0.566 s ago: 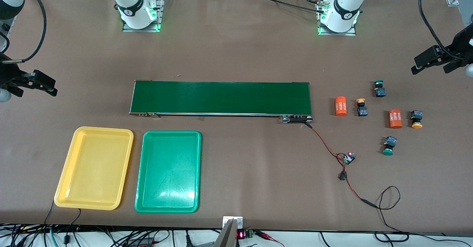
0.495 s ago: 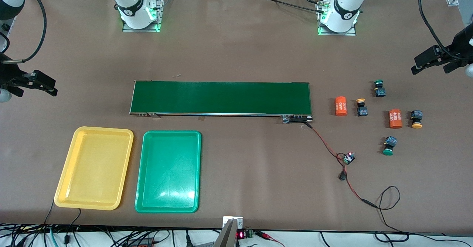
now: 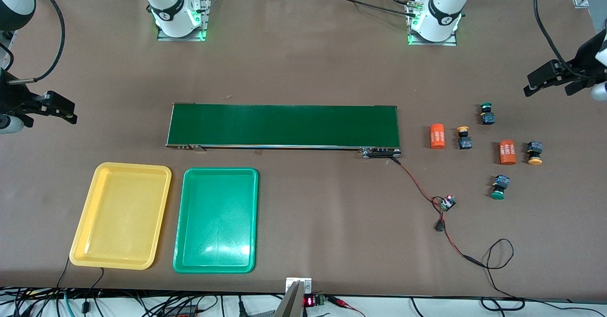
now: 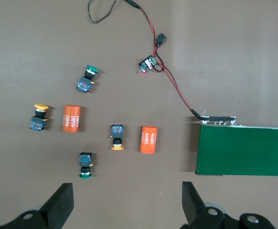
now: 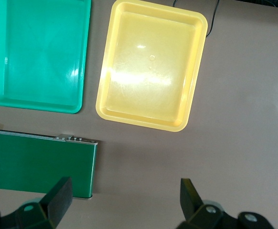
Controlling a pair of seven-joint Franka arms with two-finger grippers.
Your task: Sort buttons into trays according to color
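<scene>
Hovering high with jaws spread and empty, the left gripper [image 4: 124,202] hangs over the buttons [image 4: 116,137]; the right gripper [image 5: 124,200] likewise beside the yellow tray [image 5: 151,67].

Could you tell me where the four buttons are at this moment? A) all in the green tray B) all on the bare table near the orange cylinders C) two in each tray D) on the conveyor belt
B: the buttons all lie on the table beside the orange cylinders, while the yellow tray and green tray hold nothing.
</scene>
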